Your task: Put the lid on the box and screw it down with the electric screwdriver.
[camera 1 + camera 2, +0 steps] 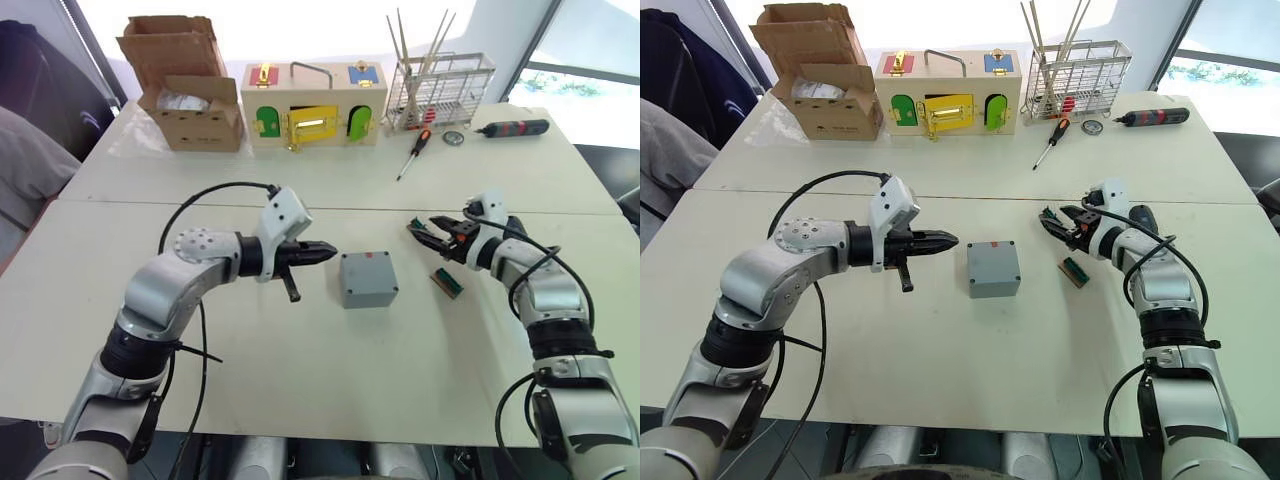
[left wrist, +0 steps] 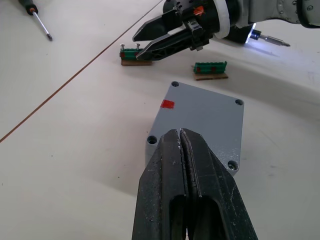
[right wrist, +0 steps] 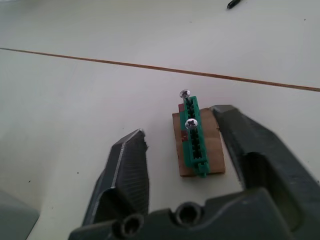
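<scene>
Your box [image 1: 368,279] sits at the middle of the table [image 1: 300,380] with its lid [image 2: 205,117] already on top, a small red mark near one corner. Your left tool [image 1: 322,254] is at the box's 9 o'clock, just beside it and not touching, fingers pressed together with nothing between them. Your right tool [image 3: 182,150] hovers at the box's 1 to 2 o'clock with its fingers spread on either side of a green screw holder [image 3: 192,140], which carries two upright screws. A second green holder [image 1: 446,283] lies between box and right arm. The electric screwdriver [image 2: 260,36], tip lit, rests behind the right tool.
</scene>
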Robot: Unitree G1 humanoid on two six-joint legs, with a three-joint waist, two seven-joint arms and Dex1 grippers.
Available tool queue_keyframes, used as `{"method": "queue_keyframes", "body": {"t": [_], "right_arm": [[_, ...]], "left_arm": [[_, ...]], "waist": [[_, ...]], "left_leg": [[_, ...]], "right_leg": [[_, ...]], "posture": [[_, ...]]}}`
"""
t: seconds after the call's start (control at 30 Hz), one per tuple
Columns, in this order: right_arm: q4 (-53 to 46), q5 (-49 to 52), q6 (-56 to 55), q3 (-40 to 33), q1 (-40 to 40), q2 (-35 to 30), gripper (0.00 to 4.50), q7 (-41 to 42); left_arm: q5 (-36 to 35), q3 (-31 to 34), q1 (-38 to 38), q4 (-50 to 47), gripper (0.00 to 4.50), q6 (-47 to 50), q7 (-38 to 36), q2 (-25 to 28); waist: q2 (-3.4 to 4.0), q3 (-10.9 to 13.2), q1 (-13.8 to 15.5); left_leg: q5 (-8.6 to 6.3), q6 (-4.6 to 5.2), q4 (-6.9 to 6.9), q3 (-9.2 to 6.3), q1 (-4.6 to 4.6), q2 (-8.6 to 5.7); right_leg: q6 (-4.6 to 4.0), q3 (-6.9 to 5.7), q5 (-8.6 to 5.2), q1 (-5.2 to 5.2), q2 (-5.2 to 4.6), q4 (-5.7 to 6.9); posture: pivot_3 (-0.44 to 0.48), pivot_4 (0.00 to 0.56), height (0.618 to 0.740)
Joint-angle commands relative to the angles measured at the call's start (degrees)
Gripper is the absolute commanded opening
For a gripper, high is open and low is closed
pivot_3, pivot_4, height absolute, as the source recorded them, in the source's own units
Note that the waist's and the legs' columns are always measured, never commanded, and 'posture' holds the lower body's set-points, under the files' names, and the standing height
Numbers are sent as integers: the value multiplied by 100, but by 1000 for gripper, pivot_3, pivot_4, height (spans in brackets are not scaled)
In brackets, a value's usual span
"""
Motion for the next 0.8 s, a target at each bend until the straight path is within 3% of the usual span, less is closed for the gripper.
{"method": "queue_keyframes", "body": {"t": [0.03,0.07,0.8], "right_arm": [[-22,-17,-131,-93,-178,13,597,-54],[-5,-25,-145,-93,-183,21,46,-62],[-143,100,119,-304,-248,41,46,-217]], "left_arm": [[0,-7,-25,-108,0,-122,30,44],[2,-13,-20,-112,0,-125,32,48],[85,-196,-44,28,0,-297,92,96]], "waist": [[0,0,0],[0,0,-1],[0,0,-2]], "left_leg": [[0,0,0,0,0,0],[0,0,0,0,0,0],[0,0,-1,0,0,0]], "right_leg": [[0,0,0,0,0,0],[0,0,0,0,0,0],[0,0,0,0,0,0]], "posture": [[0,150,740],[0,150,740],[0,150,740]]}}
